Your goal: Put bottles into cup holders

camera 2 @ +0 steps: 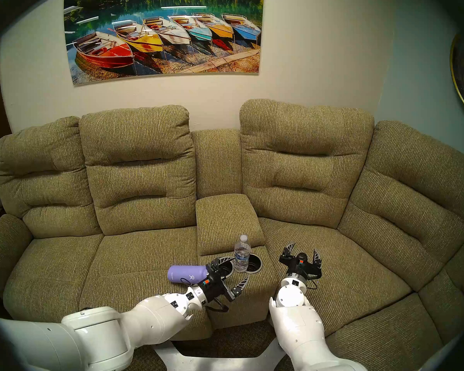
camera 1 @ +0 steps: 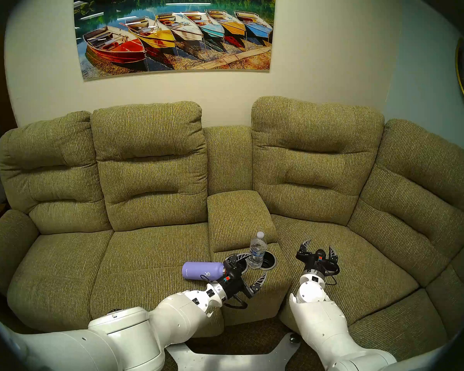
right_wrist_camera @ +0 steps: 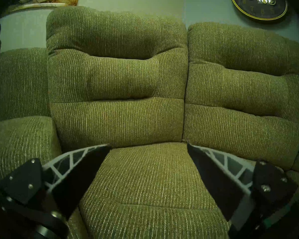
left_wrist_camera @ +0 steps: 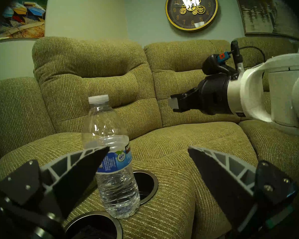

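Note:
The clear water bottle [camera 1: 257, 251] [camera 2: 241, 254] [left_wrist_camera: 110, 155] with white cap and blue label stands upright on the console fabric between the two cup holders. The right cup holder [camera 1: 270, 261] [camera 2: 255, 264] [left_wrist_camera: 146, 187] is empty. The left one [left_wrist_camera: 93, 224] [camera 1: 242, 264] is partly hidden under my left gripper [camera 1: 252, 268] [camera 2: 233, 271] [left_wrist_camera: 148, 149]. That gripper is open and empty, its jaws just short of the bottle. The lavender flask [camera 1: 201, 270] [camera 2: 186, 274] lies on its side on the seat, behind the left wrist. My right gripper [camera 1: 318, 247] [camera 2: 303, 251] [right_wrist_camera: 148, 145] is open and empty above the right seat.
The olive-green sofa [camera 1: 156, 250] curves round to the right. A padded console lid [camera 1: 239, 215] rises just behind the cup holders. The right arm [left_wrist_camera: 231, 95] hovers to the right of the console. The robot's base plate [camera 1: 239, 354] lies on the floor in front.

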Controlling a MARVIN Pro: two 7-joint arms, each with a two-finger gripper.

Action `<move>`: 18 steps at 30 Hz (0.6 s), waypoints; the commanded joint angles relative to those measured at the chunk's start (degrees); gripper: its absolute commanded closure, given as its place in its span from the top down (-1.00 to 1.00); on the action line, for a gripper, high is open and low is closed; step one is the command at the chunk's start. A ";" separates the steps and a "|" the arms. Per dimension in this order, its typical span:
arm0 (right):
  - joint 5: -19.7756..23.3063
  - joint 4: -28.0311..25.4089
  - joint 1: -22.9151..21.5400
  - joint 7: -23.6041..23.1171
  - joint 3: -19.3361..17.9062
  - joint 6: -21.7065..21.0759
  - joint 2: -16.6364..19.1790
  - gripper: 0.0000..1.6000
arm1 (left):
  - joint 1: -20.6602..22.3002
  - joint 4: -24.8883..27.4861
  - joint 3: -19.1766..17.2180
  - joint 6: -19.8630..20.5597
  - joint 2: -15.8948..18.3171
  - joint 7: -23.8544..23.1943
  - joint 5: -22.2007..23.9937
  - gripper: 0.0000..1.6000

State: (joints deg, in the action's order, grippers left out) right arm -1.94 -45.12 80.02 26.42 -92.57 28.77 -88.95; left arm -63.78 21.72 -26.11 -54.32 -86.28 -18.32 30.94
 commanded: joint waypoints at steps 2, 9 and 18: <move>0.14 2.15 -2.77 0.18 -0.34 0.64 0.41 1.00 | -3.29 7.64 0.01 -0.68 7.14 -2.40 0.35 1.00; 0.57 2.82 -3.38 -0.99 -0.12 1.23 -0.10 1.00 | -4.40 11.11 -0.78 -0.68 12.46 -2.30 0.60 1.00; 0.97 -3.33 1.34 -2.20 1.46 2.91 -2.93 1.00 | -6.30 17.81 -2.09 -0.53 18.23 -4.48 2.00 1.00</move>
State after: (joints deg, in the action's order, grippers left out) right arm -1.04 -43.28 78.70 24.46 -92.00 29.96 -89.75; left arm -69.02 34.45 -27.45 -54.37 -72.59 -21.83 31.68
